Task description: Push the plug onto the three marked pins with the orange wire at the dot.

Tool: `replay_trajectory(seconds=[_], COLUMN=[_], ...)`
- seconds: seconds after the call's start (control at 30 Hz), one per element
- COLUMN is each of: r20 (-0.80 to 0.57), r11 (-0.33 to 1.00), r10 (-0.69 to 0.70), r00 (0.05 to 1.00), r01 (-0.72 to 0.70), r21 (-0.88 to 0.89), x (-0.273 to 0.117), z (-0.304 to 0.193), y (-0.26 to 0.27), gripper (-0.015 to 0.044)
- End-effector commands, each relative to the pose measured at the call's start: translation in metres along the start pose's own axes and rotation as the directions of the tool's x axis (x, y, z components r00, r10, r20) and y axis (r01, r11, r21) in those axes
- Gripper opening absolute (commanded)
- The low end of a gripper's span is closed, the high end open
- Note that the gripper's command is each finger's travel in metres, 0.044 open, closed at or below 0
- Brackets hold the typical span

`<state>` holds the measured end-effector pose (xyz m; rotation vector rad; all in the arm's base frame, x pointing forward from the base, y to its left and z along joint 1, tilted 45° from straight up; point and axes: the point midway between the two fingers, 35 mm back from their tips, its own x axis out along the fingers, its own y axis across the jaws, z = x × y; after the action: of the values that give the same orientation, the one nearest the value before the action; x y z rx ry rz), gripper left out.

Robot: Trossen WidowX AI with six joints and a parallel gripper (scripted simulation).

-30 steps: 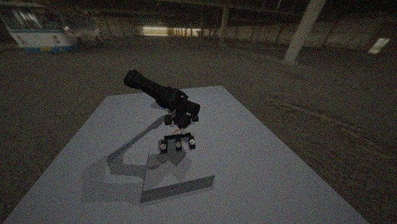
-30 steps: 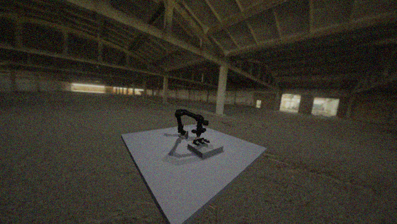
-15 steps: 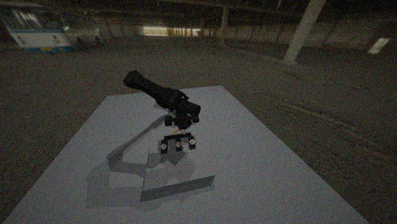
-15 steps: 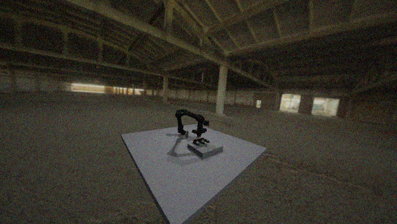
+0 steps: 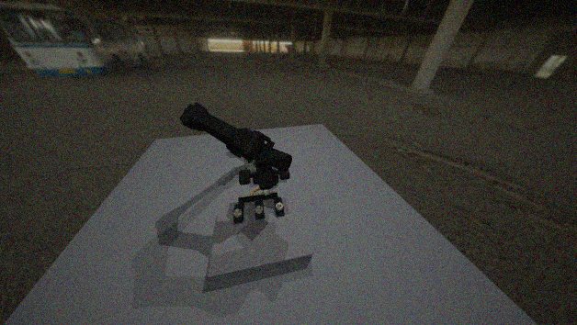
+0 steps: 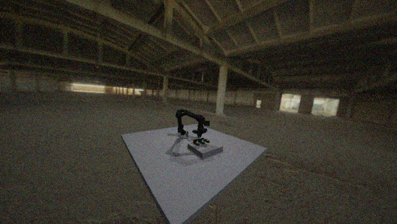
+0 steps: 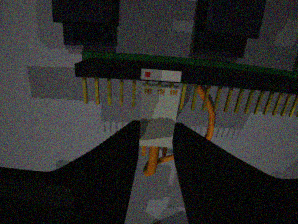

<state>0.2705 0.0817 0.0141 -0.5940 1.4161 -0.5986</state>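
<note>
The gripper (image 5: 265, 188) (image 6: 199, 136) (image 7: 157, 131) is shut on the pale flat plug (image 7: 161, 107), holding both its sides at the rear half. The plug lies nearly square to the pin row, and its front end meets the black strip of the holder (image 7: 110, 72) (image 5: 247, 199) (image 6: 202, 141) under the white band (image 7: 167, 76). The red dot (image 7: 147, 74) is at the band's left end. The marked pins are hidden by the plug; how deep they sit in it cannot be told. The rear shows an orange wire (image 7: 144, 150) at the left and another orange one at the right.
Bare metal pins (image 7: 109, 92) (image 7: 241, 101) stick out on both sides of the plug. An orange lead (image 7: 211, 117) loops across the pins to the right. The holder stands on a grey block (image 5: 259, 272) (image 6: 208, 153) on the pale table (image 5: 367, 257) (image 6: 177, 190).
</note>
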Motion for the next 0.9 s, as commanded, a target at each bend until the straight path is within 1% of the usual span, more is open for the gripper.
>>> replay_trajectory(seconds=[0.0, 0.13, 0.43, 0.53, 0.63, 0.7, 0.87], r20=[0.007, 0.007, 0.007, 0.007, 0.006, 0.006, 0.006], r11=[1.0, 1.0, 1.0, 1.0, 1.0, 1.0, 1.0], r10=[-0.002, -0.002, -0.002, 0.0, 0.0, 0.0, 0.0], r00=[1.0, 1.0, 1.0, 1.0, 1.0, 1.0, 1.0], r01=[0.002, 0.002, 0.002, 0.0, 0.0, 0.0, 0.0], r21=[-0.003, -0.003, -0.003, -0.003, -0.004, -0.004, -0.004], x=[-0.001, -0.002, -0.001, -0.018, -0.049, -0.059, -0.059], z=[0.005, 0.007, 0.003, 0.004, 0.004, 0.003, 0.003], y=[0.0, 0.0, 0.001, 0.002, 0.002, 0.001, 0.001], gripper=[0.0, 0.0, 0.0236, 0.0315, 0.0394, 0.044, 0.044])
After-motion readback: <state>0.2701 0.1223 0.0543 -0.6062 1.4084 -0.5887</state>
